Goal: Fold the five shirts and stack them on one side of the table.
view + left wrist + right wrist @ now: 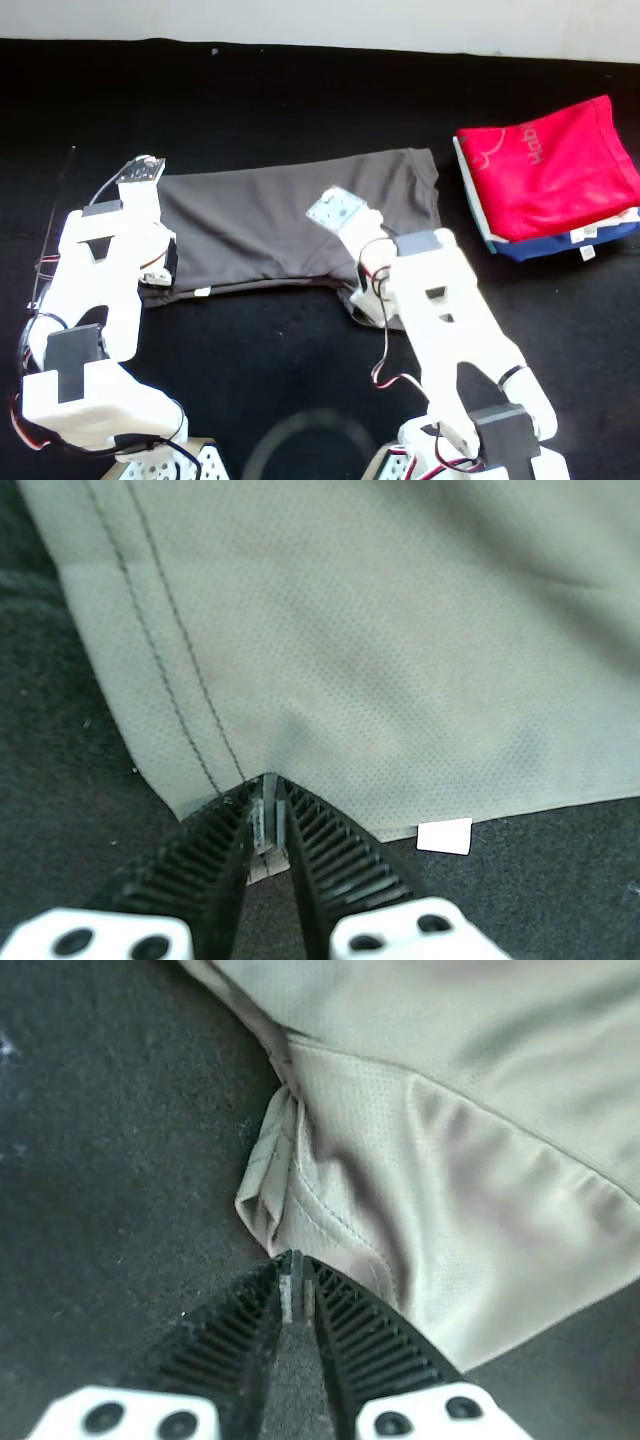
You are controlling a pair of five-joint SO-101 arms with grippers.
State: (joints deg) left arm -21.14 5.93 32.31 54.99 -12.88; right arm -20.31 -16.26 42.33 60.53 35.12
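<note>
High view showed the gray shirt (290,225) lying flat on the black counter (300,90) near the folded stack (550,180), with my left jaws pinched tight on its hem corner and my right jaws on its sleeve, and it looked soft, light and floppy, so edges seemed best to hold.

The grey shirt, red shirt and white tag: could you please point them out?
grey shirt (270,215), high view, middle of its spread body
red shirt (555,165), high view, its folded top face
white tag (444,836), left wrist view, centre of tag
</note>
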